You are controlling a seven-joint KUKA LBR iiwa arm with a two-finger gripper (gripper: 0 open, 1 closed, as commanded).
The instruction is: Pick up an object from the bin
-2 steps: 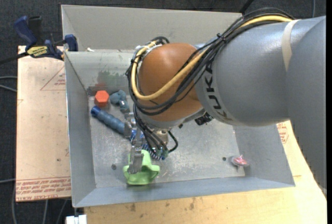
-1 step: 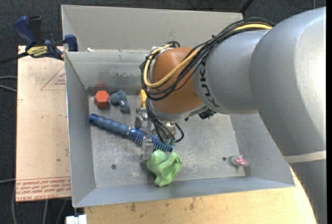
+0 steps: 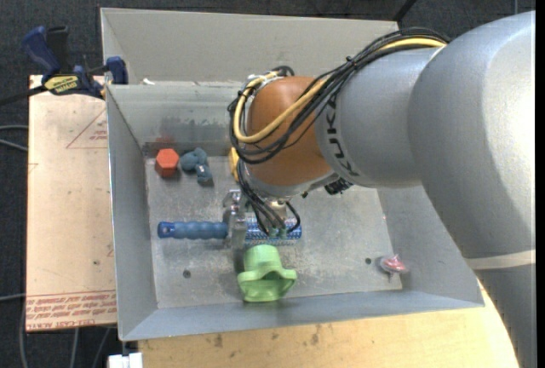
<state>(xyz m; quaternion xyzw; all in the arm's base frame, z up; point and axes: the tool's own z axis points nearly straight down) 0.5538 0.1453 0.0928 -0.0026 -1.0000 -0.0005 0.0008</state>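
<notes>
The blue handle [image 3: 192, 230], a short rod-like thing, lies flat on the floor of the bin [image 3: 132, 221], left of the middle, with its length running left to right. The gripper [image 3: 233, 228] is low in the bin at the handle's middle, touching it or nearly so. I cannot tell whether it is open or closed, and nothing can be seen held in it.

Just near of the gripper sits a lumpy green toy [image 3: 262, 273], and just beyond the toy a small blue-and-green patterned piece [image 3: 288, 230]. Farther left are a red block [image 3: 168, 162] and a grey-blue piece [image 3: 199, 166], close together. A small pink thing [image 3: 392, 264] lies well apart at the near right.

By my judgement the reach down is done, while the grasp is unconfirmed and the lift is not yet made.
</notes>
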